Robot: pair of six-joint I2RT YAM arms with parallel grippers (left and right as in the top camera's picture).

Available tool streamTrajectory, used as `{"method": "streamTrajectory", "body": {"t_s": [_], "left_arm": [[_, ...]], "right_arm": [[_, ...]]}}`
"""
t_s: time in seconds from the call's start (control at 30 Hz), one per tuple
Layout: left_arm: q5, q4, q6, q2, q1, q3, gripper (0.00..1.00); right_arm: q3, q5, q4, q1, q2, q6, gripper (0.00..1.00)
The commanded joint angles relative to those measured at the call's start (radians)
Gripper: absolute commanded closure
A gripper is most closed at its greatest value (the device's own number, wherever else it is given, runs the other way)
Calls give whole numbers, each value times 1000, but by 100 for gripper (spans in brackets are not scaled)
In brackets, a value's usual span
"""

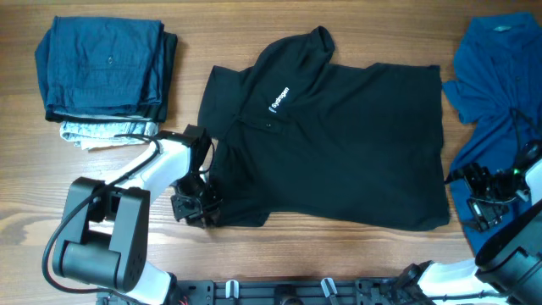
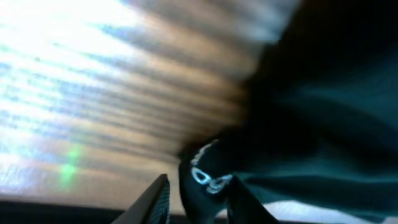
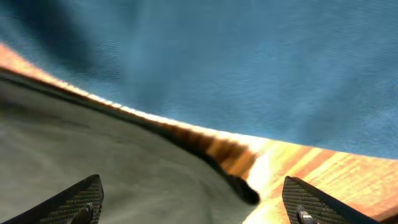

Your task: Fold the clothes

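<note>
The left gripper [image 2: 200, 193] had its jaws narrowly parted around a bunched fold of the black polo shirt [image 1: 339, 144], which lay spread on the table [image 1: 339, 254]. The right gripper [image 3: 193, 186] stood wide and empty over the polo's edge, beside the blue shirt [image 3: 249, 62].

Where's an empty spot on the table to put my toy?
Bare wood of the table lies below the black polo, along the front edge, and in the gap between the polo and the folded blue pile. The right side is crowded by the bright blue shirt.
</note>
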Motion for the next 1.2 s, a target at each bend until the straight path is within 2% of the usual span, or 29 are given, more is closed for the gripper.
{"method": "streamTrajectory", "body": {"t_s": [0.0,0.2,0.27,0.3,0.33,0.37,0.43,0.47,0.53,0.67,0.83,0.9,1.0,1.17], "left_arm": [[-14,-64,-5,-14,-3,56,69],[-96,-247,32,-18,-3,284,66],[-108,-262,47,-21,-3,367,66],[-108,-256,47,-22,-3,416,70],[-107,-219,47,-22,-3,501,82],[-106,-182,47,-22,-3,537,86],[-71,-54,53,-21,-3,640,93],[-45,-4,97,-18,-3,678,96],[-9,65,153,3,-3,795,93],[-9,32,153,106,-3,1075,94],[-9,16,171,321,-37,1425,96],[-13,90,196,404,-69,1461,96],[-79,208,210,503,-109,1461,96],[-181,314,309,654,-132,1461,81]], "right_arm": [[36,-82,-6,38,-8,-44,8],[40,-105,27,88,-8,-51,7],[40,-124,29,87,-8,-55,6],[40,-136,35,87,-8,-56,6],[40,-150,42,88,-8,-55,6],[40,-163,47,88,-8,-55,0],[40,-188,67,88,-8,-55,0],[40,-198,73,88,-8,-55,0],[40,-202,76,88,-8,-50,0],[40,-201,69,88,-8,-42,1],[80,-201,168,88,-8,-23,0],[86,-201,224,88,-8,34,0],[84,-201,233,88,-8,43,1],[84,-201,306,88,-8,43,1]]}}
